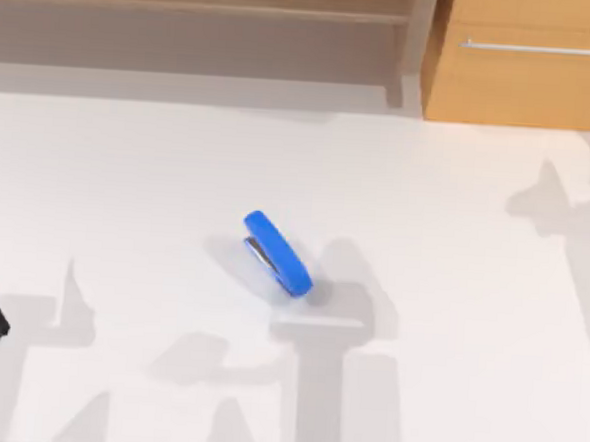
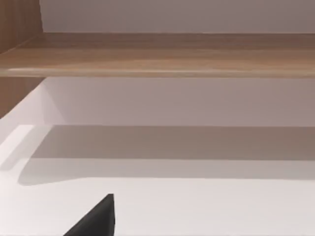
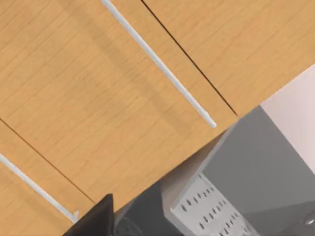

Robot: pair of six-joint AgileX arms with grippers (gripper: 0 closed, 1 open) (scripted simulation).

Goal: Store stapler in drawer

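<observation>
Fingers cannot be judged on either arm; whether they are spread or pressed together is not visible, and neither holds anything. Blue stapler (image 1: 277,254) lies alone mid-counter (image 1: 127,191), well apart from the closed drawer (image 1: 529,85) at the far right, beside the shelf unit (image 1: 197,25). Pulling the silver handle (image 1: 541,48) squarely outward should come first, before lifting the stapler.

An office-like simulated workspace: white table (image 1: 127,191), wooden shelf unit (image 1: 197,25), drawer (image 1: 529,80) cabinet and a blue stapler (image 1: 277,253).
</observation>
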